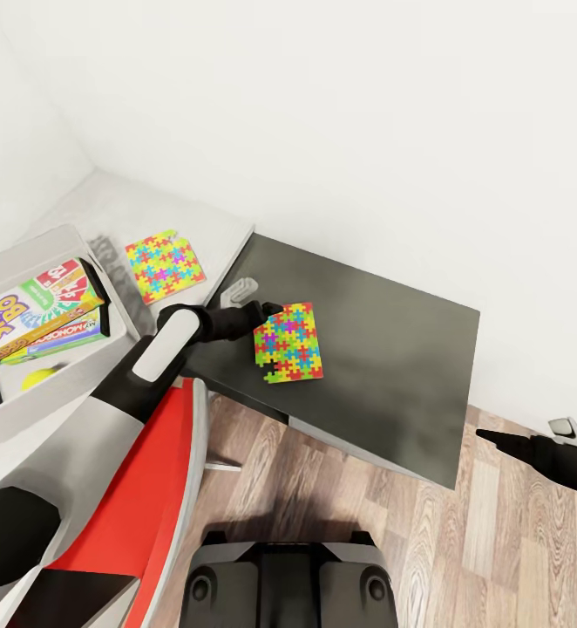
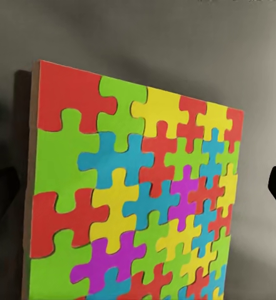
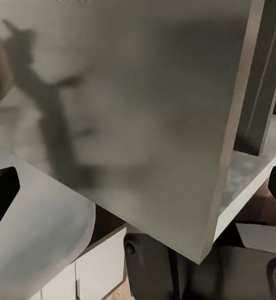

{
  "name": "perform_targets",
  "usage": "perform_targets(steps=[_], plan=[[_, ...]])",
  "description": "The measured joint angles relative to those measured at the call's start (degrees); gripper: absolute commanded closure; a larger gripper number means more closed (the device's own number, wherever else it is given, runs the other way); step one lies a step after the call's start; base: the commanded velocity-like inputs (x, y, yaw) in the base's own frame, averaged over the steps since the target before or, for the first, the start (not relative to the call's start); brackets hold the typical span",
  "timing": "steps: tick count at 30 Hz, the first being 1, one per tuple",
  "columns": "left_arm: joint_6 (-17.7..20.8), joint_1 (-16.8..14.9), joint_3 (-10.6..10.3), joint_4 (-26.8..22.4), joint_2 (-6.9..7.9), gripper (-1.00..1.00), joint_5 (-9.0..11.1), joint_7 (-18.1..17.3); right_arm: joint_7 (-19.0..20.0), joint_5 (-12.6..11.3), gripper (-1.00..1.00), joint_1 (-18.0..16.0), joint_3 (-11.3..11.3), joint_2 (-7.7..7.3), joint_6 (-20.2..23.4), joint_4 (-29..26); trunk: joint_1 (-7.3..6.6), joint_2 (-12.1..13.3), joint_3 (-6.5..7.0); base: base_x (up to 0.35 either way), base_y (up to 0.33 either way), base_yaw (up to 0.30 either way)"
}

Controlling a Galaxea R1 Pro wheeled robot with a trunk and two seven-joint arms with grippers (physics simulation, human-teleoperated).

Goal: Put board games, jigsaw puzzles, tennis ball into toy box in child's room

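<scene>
A bright multicoloured jigsaw puzzle [image 1: 289, 342] [image 2: 131, 194] lies on the dark table top [image 1: 393, 349]. My left gripper [image 1: 266, 311] [image 2: 138, 187] is open at the puzzle's far-left corner, its fingers wide apart on either side of it. A second jigsaw puzzle [image 1: 165, 264] lies on the light grey surface to the left. The light grey toy box [image 1: 62, 240] at the far left holds stacked board games [image 1: 40, 316] and a yellow tennis ball [image 1: 37, 377]. My right gripper [image 1: 532, 438] [image 3: 138, 187] hangs open over the wooden floor, holding nothing.
White walls close off the back and the left. The dark table's front edge [image 1: 367, 449] borders wooden floor [image 1: 463, 541]. A red and white chair and the robot's dark base [image 1: 288, 580] sit below. In the right wrist view the table's edge [image 3: 225, 187] and a leg are close.
</scene>
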Motion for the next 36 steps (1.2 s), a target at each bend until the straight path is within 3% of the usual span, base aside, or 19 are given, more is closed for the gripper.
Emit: perform_targets(steps=[11, 36], plan=[[0.31, 0.02, -0.02, -0.21, 0.01, -1.00, -1.05, 0.26, 0.01, -0.01, -1.00, 0.03, -0.01, -0.04, 0.04, 0.00, -0.02, -0.01, 0.00, 0.000, 0.000, -0.067], [0.32, 0.09, -0.08, -0.34, 0.00, -1.00, -1.01, 0.33, 0.00, -0.02, -1.00, 0.02, -0.01, -0.09, 0.09, 0.02, -0.02, -0.01, 0.00, 0.000, 0.000, -0.212]])
